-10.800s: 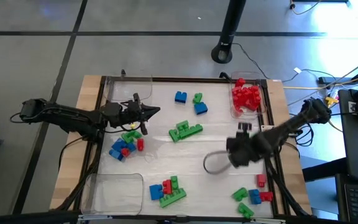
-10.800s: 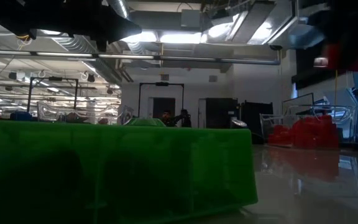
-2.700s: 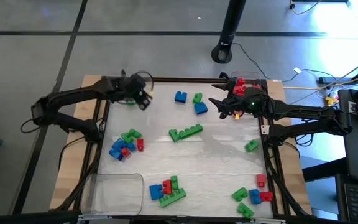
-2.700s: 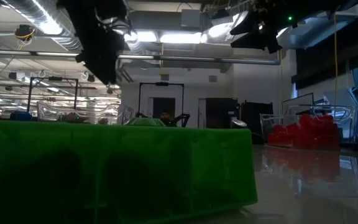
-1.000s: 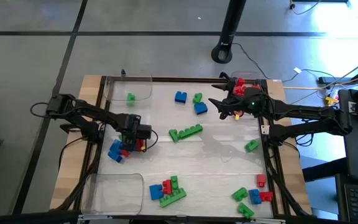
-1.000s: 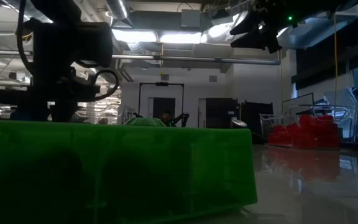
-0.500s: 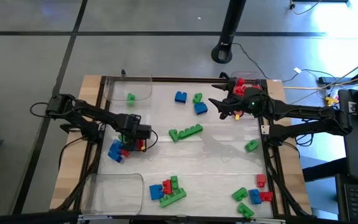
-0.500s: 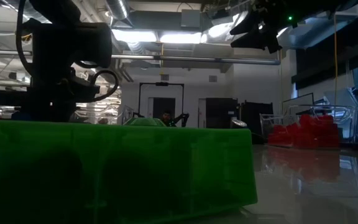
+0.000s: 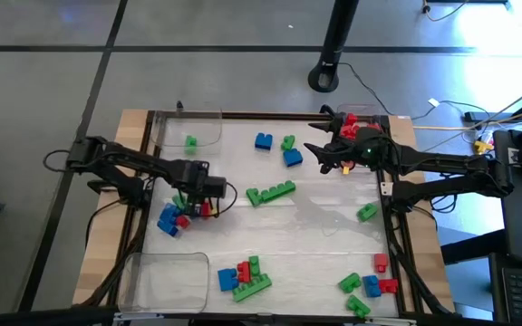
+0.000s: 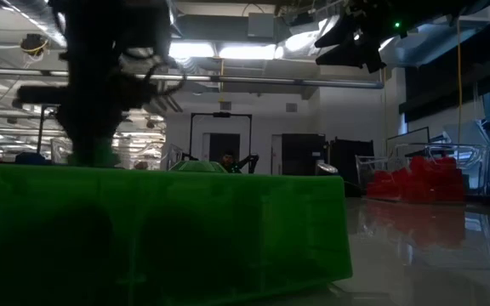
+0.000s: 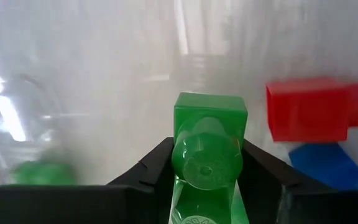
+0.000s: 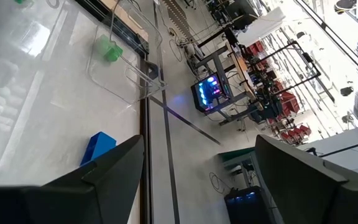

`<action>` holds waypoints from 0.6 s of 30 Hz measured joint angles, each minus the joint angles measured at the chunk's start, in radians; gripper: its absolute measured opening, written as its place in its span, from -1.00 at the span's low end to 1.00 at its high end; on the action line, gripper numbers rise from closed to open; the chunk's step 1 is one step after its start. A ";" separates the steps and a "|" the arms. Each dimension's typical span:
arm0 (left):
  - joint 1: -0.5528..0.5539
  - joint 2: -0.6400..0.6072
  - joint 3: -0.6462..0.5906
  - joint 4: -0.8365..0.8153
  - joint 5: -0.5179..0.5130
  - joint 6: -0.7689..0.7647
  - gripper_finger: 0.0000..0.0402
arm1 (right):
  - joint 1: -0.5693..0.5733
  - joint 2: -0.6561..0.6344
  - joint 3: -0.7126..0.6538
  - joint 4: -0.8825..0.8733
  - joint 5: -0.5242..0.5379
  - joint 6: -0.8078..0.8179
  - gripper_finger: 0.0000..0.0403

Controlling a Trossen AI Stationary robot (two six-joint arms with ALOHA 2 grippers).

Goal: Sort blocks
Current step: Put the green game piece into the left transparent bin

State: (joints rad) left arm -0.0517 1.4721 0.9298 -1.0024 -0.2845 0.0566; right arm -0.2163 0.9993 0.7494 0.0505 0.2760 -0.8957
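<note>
Left claw (image 11: 207, 163) is pinching a green block (image 11: 209, 143) lengthwise, right above the mixed pile (image 9: 176, 217). The corner tray (image 9: 208, 118) lies straight beyond. Right claw (image 9: 320, 157) hangs spread, waiting.

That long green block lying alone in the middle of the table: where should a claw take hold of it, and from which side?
Probably from straight above, pinching the long green block across its narrow width near the middle. It lies flat and slightly slanted with bare table along both long sides, so fingers fit there, and a middle hold should keep it level. The right claw, open, hovers nearest; the left claw already holds a green brick.
</note>
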 joint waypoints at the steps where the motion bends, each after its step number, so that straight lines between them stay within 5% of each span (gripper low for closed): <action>1: 0.000 -0.006 0.020 -0.011 -0.013 0.000 -0.36 | 0.000 0.000 0.000 0.000 0.000 0.000 0.54; 10: 0.034 -0.131 0.157 0.010 -0.254 0.056 -0.35 | 0.000 0.000 0.000 0.000 0.000 0.000 0.54; 18: 0.227 -0.277 0.163 0.187 -0.356 0.110 -0.34 | 0.000 0.000 0.000 0.001 0.000 0.000 0.54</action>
State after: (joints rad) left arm 0.1749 1.1947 1.0927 -0.8153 -0.6407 0.1666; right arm -0.2161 0.9993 0.7490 0.0513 0.2756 -0.8959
